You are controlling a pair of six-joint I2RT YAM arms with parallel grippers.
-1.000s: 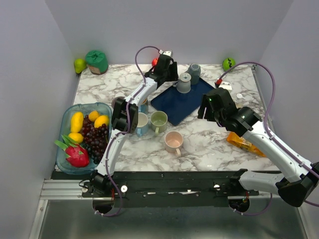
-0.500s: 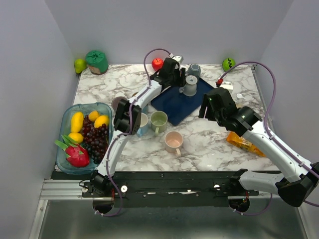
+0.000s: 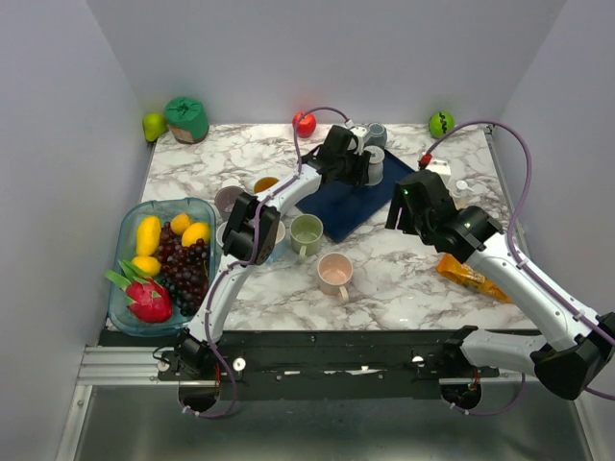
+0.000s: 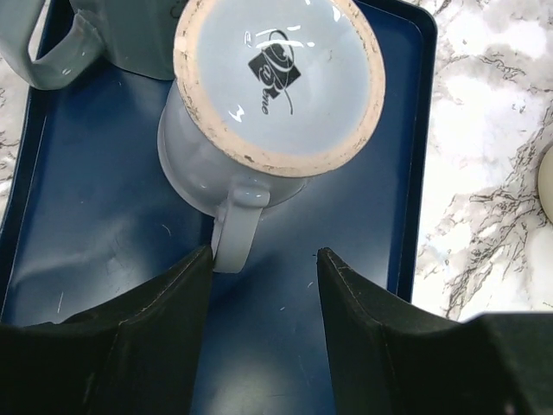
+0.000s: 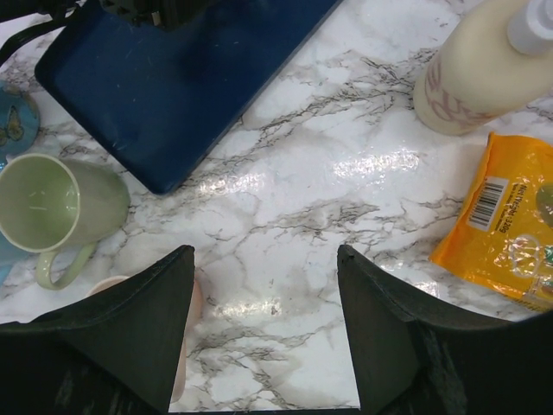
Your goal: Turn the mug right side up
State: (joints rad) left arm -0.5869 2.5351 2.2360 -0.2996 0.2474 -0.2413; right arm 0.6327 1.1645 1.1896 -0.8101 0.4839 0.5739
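Seen from above, the left pincer (image 4: 259, 268) hides most of the mug (image 4: 276, 95). It sits base-up on the blue tray (image 4: 104, 233), its handle at 6 o'clock between spread, released jaws. A second mug (image 4: 112, 35) is cut off at 11 o'clock. The right pincer (image 5: 263, 268) hangs released over the marbled bench (image 5: 294, 216), with pale grey walls (image 3: 77, 86) around it.

The pale grey-blue mug (image 4: 276, 78) stands upside down on a dark blue tray (image 4: 95, 233). Its printed base and rough unglazed rim face up, and its handle sticks out sideways.

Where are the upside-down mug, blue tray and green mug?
upside-down mug (image 4: 278, 82), left wrist view, its base.
blue tray (image 4: 95, 216), left wrist view, bare floor.
green mug (image 5: 52, 201), right wrist view, its inside.
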